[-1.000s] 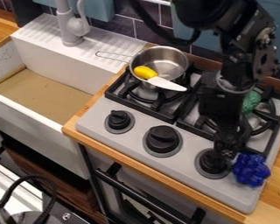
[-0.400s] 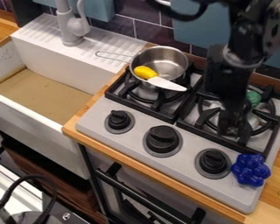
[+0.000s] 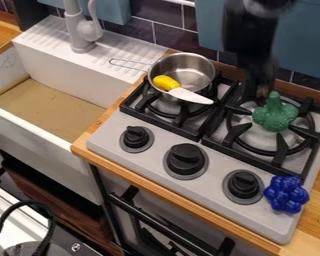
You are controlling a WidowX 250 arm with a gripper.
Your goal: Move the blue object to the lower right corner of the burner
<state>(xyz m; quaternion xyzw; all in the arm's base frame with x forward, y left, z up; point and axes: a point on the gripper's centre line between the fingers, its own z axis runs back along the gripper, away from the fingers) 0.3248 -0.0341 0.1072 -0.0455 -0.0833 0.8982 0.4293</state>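
Observation:
The gripper (image 3: pixel 261 95) hangs over the back of the right burner, just behind and left of the green broccoli-like toy, and well away from the blue object. A lumpy dark blue object (image 3: pixel 286 194) rests on the stove's grey top at the front right corner, right of the rightmost knob and in front of the burner grate. The right burner (image 3: pixel 247 146) has a black grate, with the green toy (image 3: pixel 275 114) sitting on it toward the back.
A metal pot (image 3: pixel 197 69) stands on the left burner, with a yellow-handled white knife (image 3: pixel 189 96) lying across it. Several black knobs line the stove's front. At left are the white sink (image 3: pixel 89 75) and its grey faucet (image 3: pixel 81 30). A tiled wall rises behind.
The gripper has risen and moved back, from beside the blue object to the rear of the right burner. More of the green toy and grate is uncovered. The blue object sits nearly where it was.

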